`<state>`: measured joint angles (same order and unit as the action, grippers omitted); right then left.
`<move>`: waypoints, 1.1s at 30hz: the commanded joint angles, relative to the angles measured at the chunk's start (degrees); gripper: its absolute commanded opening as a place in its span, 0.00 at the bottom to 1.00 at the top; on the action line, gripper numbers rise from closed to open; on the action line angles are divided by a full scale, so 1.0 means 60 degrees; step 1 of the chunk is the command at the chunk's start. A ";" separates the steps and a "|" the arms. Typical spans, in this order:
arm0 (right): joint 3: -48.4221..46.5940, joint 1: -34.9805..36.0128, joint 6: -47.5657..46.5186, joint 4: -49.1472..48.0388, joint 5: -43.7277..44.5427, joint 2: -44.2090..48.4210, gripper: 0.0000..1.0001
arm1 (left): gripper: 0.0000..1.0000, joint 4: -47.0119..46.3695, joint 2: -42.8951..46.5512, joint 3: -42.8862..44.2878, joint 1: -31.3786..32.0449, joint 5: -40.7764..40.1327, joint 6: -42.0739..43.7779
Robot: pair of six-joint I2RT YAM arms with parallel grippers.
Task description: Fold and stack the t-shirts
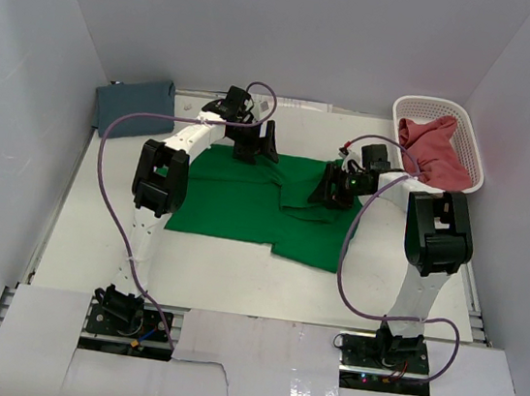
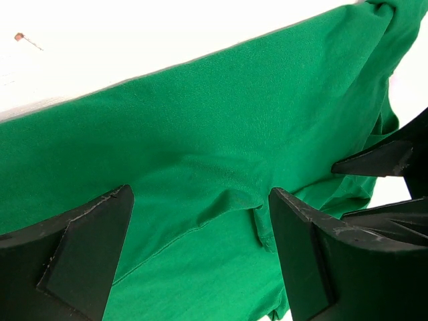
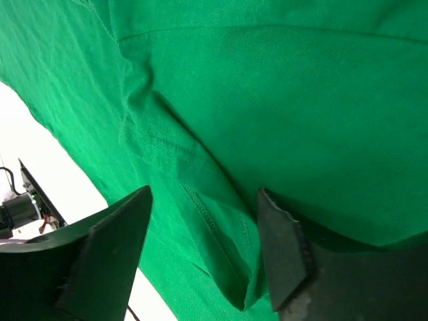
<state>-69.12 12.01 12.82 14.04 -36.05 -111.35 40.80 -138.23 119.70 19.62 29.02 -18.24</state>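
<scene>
Green shirt lies half-folded on the table, left gripper and right gripper low over it, jaws apart, nothing held: watch your lift-off, a finger snagging the hem would drag the fold open

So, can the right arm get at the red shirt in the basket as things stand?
Probably yes. The red shirt lies in the open-topped basket just beyond the right gripper, nothing stands between them, and its jaws are open over the green shirt.
</scene>
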 commanded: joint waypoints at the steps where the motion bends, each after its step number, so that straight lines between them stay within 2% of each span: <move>1: -0.0081 -0.0039 -0.0130 0.0179 -0.0303 -0.0031 0.68 | 0.93 0.0071 0.0495 0.0045 -0.0032 0.0174 0.0140; 5: 0.0094 -0.0039 0.0119 0.0281 -0.0801 0.0057 0.64 | 0.93 0.0100 0.0495 0.0031 -0.0032 0.0130 0.0183; 11: 0.0417 -0.0039 0.0530 0.0311 -0.1945 0.0321 0.64 | 0.93 0.0085 0.0437 0.0060 -0.0032 0.0159 0.0169; 20: 0.0783 -0.0053 0.0046 0.0707 -0.1344 0.0745 0.67 | 0.93 0.0115 0.0495 0.0016 -0.0032 0.0130 0.0213; 28: 0.0915 -0.0141 0.1392 -0.0069 -0.3480 0.0643 0.66 | 0.93 0.0129 0.0539 -0.0028 -0.0032 0.0174 0.0198; 31: 0.0886 -0.0244 0.1657 -0.0435 -0.3324 0.0819 0.66 | 0.93 0.0115 0.0554 -0.0072 -0.0032 0.0174 0.0213; 33: 0.0668 -0.0360 0.1396 -0.0480 -0.2551 0.0965 0.67 | 0.93 0.0115 0.0568 -0.0101 -0.0032 0.0174 0.0213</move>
<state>-63.90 11.05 20.43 14.28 -52.71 -109.30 41.60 -138.21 119.57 19.62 29.04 -17.82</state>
